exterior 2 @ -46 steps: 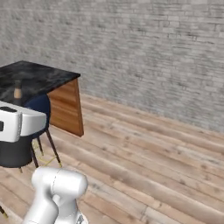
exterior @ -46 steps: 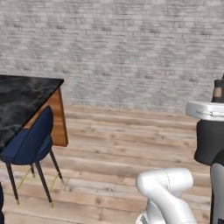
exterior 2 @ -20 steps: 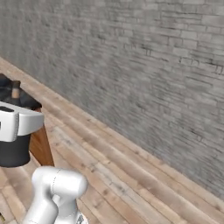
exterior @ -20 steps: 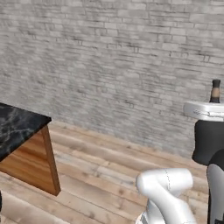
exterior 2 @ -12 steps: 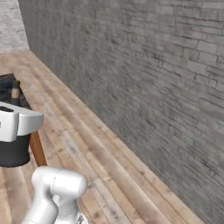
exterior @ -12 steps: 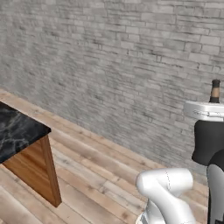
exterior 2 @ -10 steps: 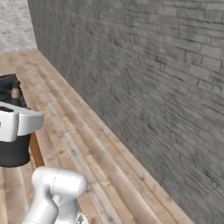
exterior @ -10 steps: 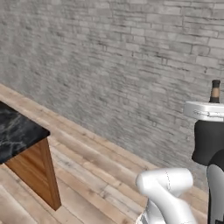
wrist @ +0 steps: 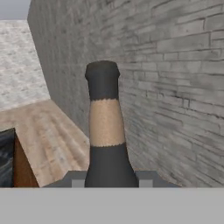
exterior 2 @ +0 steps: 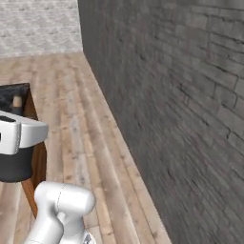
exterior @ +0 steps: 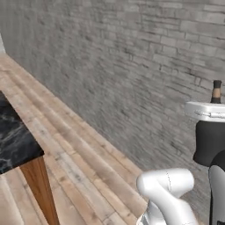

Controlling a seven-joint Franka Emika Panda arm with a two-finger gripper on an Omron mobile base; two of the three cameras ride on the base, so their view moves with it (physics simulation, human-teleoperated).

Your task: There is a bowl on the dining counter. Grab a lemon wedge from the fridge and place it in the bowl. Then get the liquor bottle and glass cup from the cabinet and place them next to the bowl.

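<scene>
Hand view: liquor bottle (wrist: 106,131) stands upright in centre frame, dark body, tan label band round the neck, dark cap on top; its lower body drops behind the bottom of the frame between the gripper (wrist: 107,181), whose grey finger pads (wrist: 75,180) sit right and left of the bottle base, so the claw is clamped narrow on the bottle

Left base view: bottle neck and cap (exterior: 216,91) poke up at the right edge, above the white wrist section of the arm (exterior: 210,112); white elbow joint at bottom centre-right

Right base view: same bottle top (exterior 2: 17,102) shows small at the left edge, just above the white hand body (exterior 2: 19,133), dark wrist part below it

Dining counter (exterior: 15,143) with black marble top and white veins, brown wood side, sits at the lower left of the left base view; its corner also at the left edge of the right base view (exterior 2: 29,112) behind the arm, and at the lower left of the hand view (wrist: 9,162)

Grey brick wall (exterior: 132,66) fills the upper and right part of all views, running diagonally; wood plank floor (exterior 2: 81,119) runs along its foot
</scene>
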